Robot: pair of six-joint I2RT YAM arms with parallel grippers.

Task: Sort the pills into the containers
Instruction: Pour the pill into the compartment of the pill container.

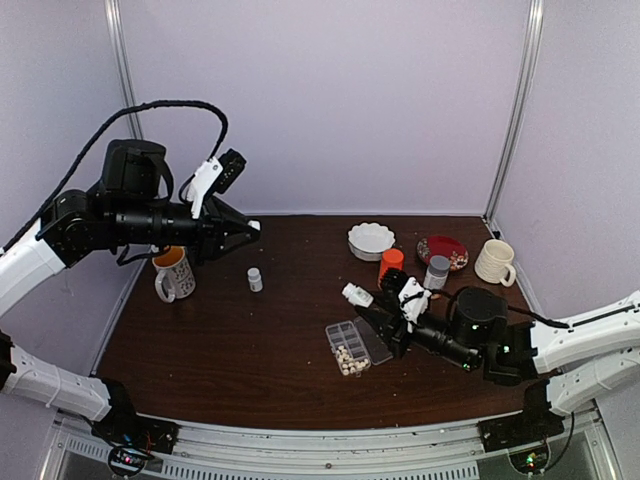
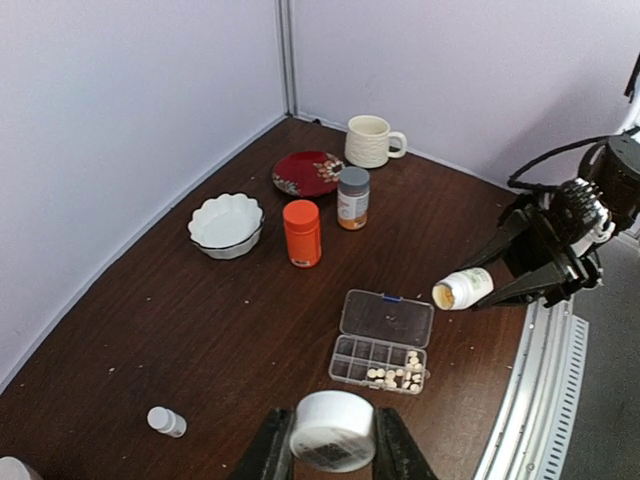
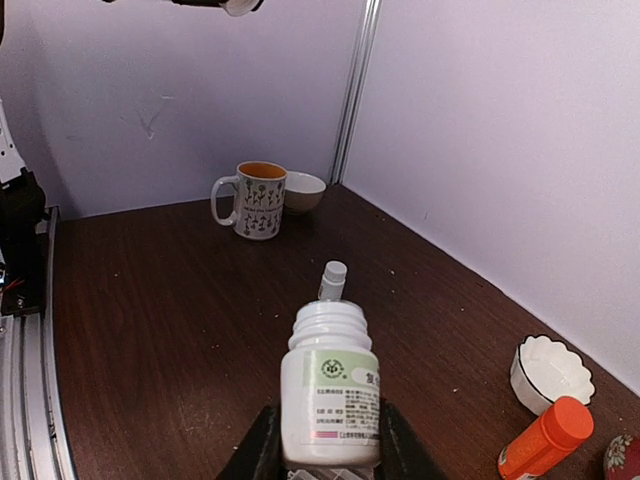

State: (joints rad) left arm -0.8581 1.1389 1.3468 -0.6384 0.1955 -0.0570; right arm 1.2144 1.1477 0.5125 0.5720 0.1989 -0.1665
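R claw (image 3: 330,445) is clamped on the base of a white plastic pill bottle (image 3: 330,390) w/ a green-and-white label. The cap is off and the threaded neck points away from the wrist. From the L wrist view the bottle lies near horizontal, open mouth aimed across the table, which I read as a pour pose. L claw (image 2: 333,442) is closed on a round white screw cap (image 2: 333,428), held high and off to the L side, prob. to keep it clear while the R arm works. Near the bottle mouth sits the clear flat plastic organizer box (image 2: 350,368), its hinged clear lid (image 2: 388,318) folded open flat on the dark brown wooden table (image 2: 200,330). Tiny cream-white pills (image 2: 398,377) are bunched in a few cells at one end, and the other cells look empty, so I judge sorting is at an early stage. In the top view the mouth sits just beyond the far end of the box, not plainly over the cells; I can't tell its height. Further out, past the box: an orange-capped orange bottle (image 2: 302,232), a grey-capped amber bottle (image 2: 352,197), a white scalloped bowl (image 2: 226,222), a red patterned plate (image 2: 308,172) and a cream ribbed mug (image 2: 370,140). On the L side, well apart, are a tiny white bottle (image 2: 166,421) and a floral mug w/ orange inside (image 1: 173,272).
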